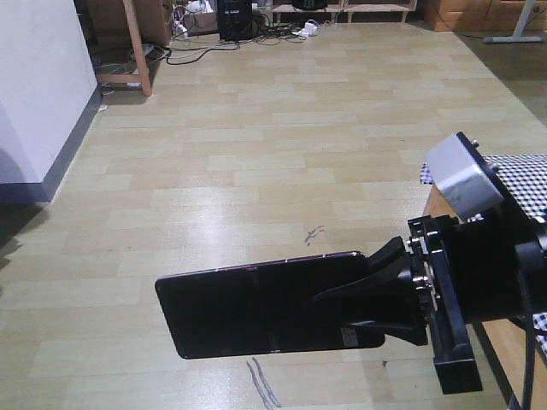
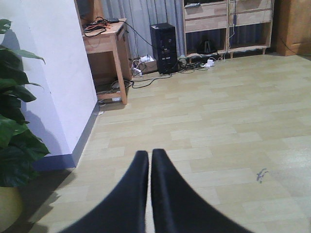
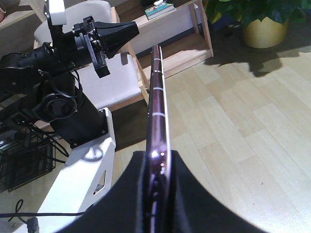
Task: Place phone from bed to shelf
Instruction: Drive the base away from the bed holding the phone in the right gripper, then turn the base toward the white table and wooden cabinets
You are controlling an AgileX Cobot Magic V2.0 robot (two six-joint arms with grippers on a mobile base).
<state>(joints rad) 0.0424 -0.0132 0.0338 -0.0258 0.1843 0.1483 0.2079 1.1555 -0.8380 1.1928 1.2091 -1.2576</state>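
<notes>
Black right hand is clamped on one short end of the glossy black flat phone, whose long axis points left over the pale plank floor. Beside it the left hand is closed together, empty. Far across stands the pale wooden shelf.

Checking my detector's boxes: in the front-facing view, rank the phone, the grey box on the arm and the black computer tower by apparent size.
1. phone, largest; it is close to the camera.
2. grey box.
3. computer tower, smallest; far off, cut by the frame's top.
</notes>
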